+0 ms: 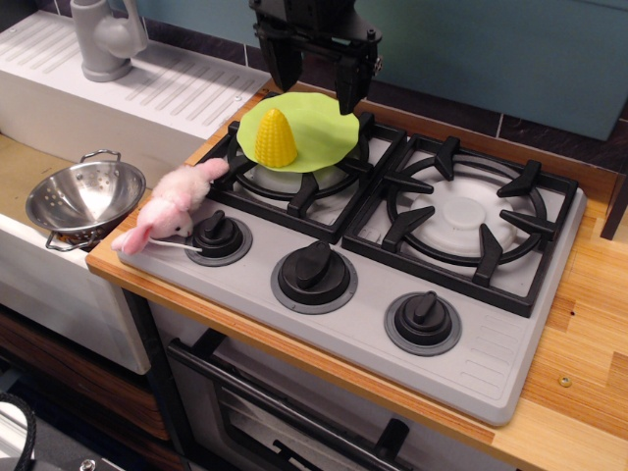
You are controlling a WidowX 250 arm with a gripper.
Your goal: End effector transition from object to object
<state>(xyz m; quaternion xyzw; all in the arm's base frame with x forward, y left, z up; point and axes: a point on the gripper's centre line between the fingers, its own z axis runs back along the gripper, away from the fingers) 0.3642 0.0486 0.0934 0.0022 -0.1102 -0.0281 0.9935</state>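
My black gripper point(316, 86) hangs open and empty above the back of the left burner, its two blunt fingers point(350, 83) pointing down. Below and in front of it a yellow corn cob point(276, 138) stands upright on a lime green plate point(319, 132), which rests on the left burner grate point(294, 186). The gripper is clear of the corn, up and to its right. A pink plush toy point(172, 206) lies at the stove's front left corner, beside the left knob point(217, 234).
A steel colander point(83, 196) sits in the sink at left. A grey faucet point(106, 37) stands at the back left. The right burner grate point(461, 216) is bare. Two more knobs point(314, 270) line the stove front. A wooden counter point(589, 334) lies to the right.
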